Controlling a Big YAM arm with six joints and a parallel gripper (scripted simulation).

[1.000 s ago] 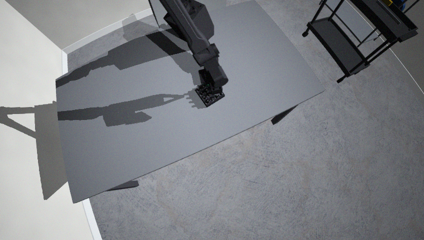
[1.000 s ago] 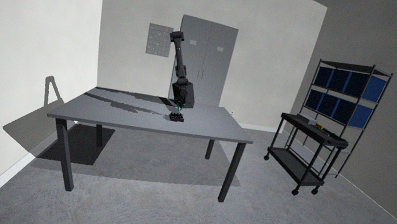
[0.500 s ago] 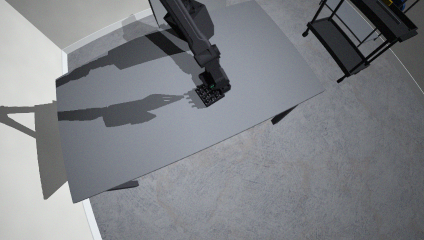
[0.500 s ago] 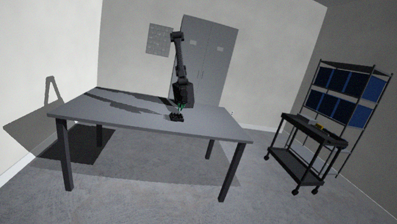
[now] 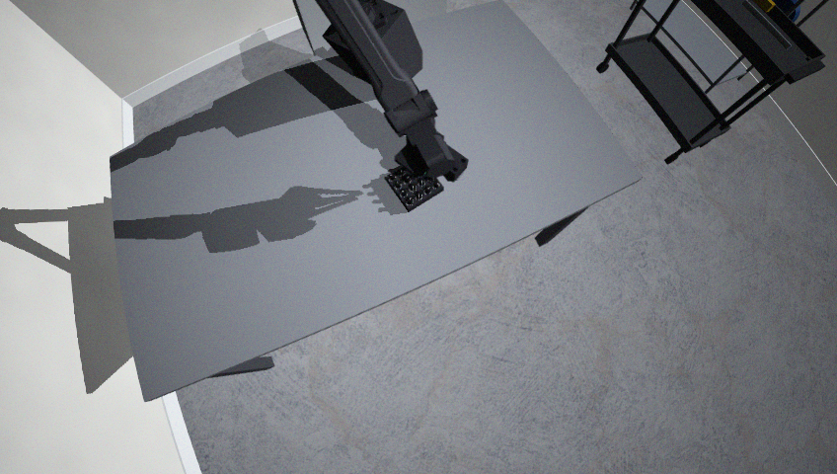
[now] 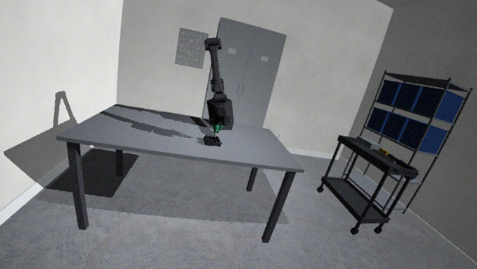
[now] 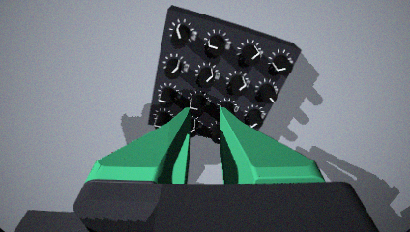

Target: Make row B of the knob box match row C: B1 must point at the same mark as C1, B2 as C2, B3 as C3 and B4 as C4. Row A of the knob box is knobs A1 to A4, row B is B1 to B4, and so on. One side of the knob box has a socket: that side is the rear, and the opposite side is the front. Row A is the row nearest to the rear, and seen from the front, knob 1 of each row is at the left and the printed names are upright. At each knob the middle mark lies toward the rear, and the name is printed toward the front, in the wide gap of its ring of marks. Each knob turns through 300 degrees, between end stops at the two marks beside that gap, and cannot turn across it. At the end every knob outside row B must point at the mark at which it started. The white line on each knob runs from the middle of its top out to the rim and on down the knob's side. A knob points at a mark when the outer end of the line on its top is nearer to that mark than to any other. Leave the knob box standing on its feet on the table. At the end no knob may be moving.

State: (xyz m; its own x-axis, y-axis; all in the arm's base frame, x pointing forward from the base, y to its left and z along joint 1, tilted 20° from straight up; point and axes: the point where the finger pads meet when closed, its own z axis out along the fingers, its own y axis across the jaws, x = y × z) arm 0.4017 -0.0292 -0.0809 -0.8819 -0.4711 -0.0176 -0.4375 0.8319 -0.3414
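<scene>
Wrist view has the knob box (image 5: 414,191) (image 6: 212,143) (image 7: 225,63) fronting right, slightly downward, the end effector (image 5: 423,174) (image 6: 216,132) (image 7: 205,116) narrowly spread.

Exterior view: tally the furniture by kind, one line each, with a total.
Table: 1
Wheeled cart: 1
Shelf rack: 1
Two-door cabinet: 1
Total: 4
</scene>
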